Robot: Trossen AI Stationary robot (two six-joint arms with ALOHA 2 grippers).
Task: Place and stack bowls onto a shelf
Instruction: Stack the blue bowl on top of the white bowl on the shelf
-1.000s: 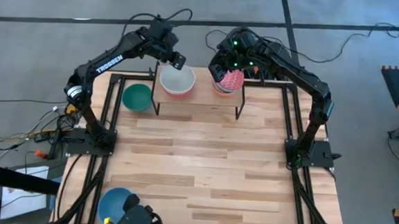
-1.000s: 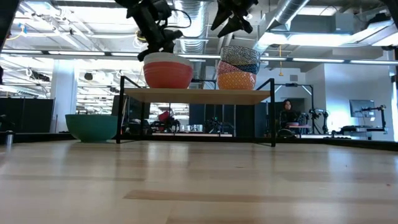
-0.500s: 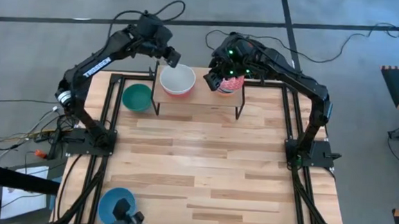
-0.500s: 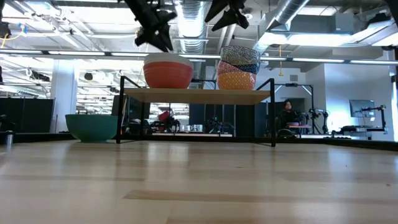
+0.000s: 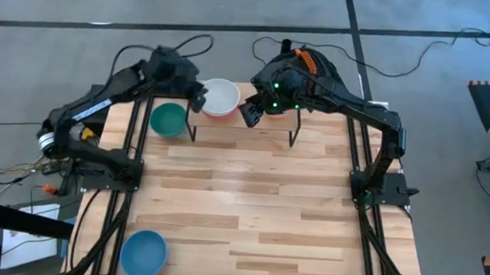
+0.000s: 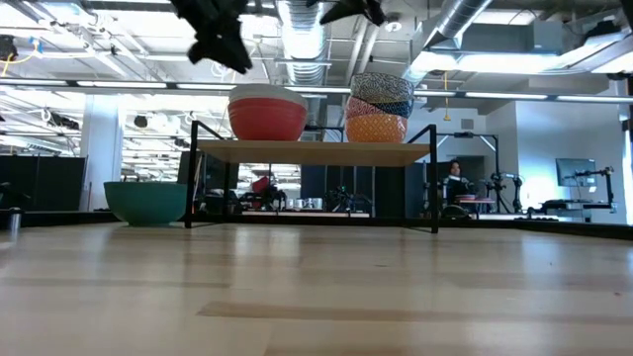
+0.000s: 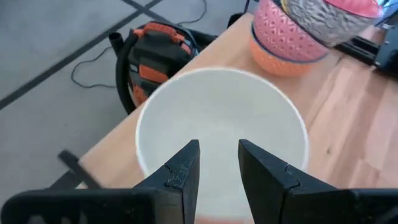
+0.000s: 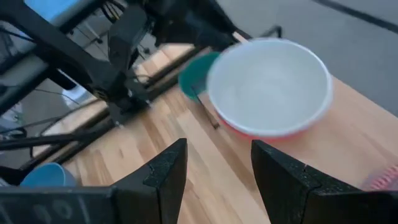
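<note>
Plank table point(image 5: 249, 206) of pale, banded wood, framed by black rails. At its far edge stands the shelf point(image 6: 312, 152), a thin light-wood board on slender black metal legs.

Bowls, all small and round, seven visible. On the shelf: a cream-white bowl point(image 5: 220, 96) nested in a red bowl point(image 6: 267, 119), smooth and glossy, and beside them a stack of three with a patterned top bowl point(image 6: 382, 86), a blue bowl point(image 6: 388, 106) in the middle, and an orange speckled bowl point(image 6: 376, 128) at the bottom. On the table: a green bowl point(image 5: 168, 118) just left of the shelf, and a second blue bowl point(image 5: 143, 250) far from the shelf, at the near left corner.

Left gripper point(image 5: 198, 100), beside the shelf's left end, raised above the cream-white bowl; fingers parted, empty. Right gripper point(image 5: 251, 112), over the shelf's front edge between the two stacks, angled down toward the table; fingers spread apart, empty.
</note>
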